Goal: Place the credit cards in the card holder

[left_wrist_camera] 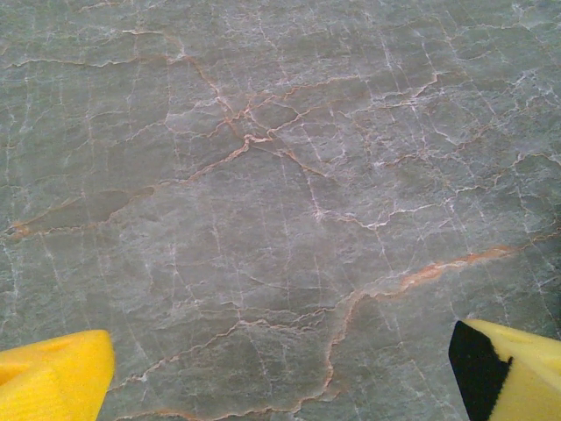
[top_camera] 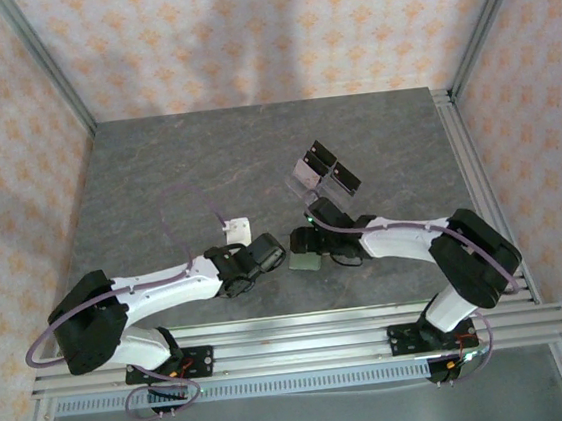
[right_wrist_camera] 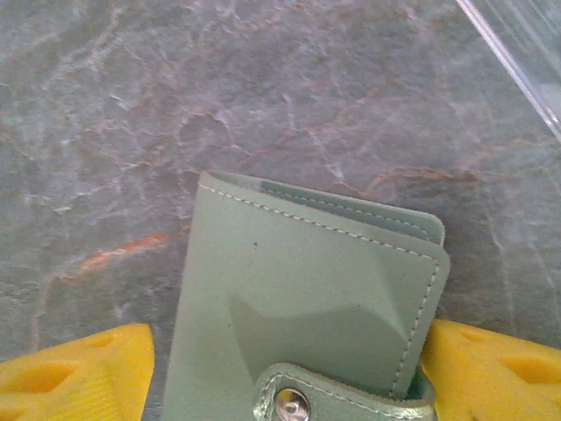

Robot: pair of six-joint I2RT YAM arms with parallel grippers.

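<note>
Wallet (right_wrist_camera: pixel 307 289) lies folded, tab over, mid-table toward the near edge. Right gripper (right_wrist_camera: pixel 285 373) straddles it, fingers spread, not yet clamped. Left gripper (left_wrist_camera: pixel 280 386) gapes over bare table (left_wrist_camera: pixel 263 175). Step looks like securing the wallet; next it needs unsnapping.

I can read no text, number, brand or sign anywhere. Under my right wrist camera the card holder (right_wrist_camera: pixel 298 289) shows a plain stitched green face and an unmarked metal snap (right_wrist_camera: pixel 291 405). From above, the black-panelled stand (top_camera: pixel 325 171) is too small to show any print.
</note>
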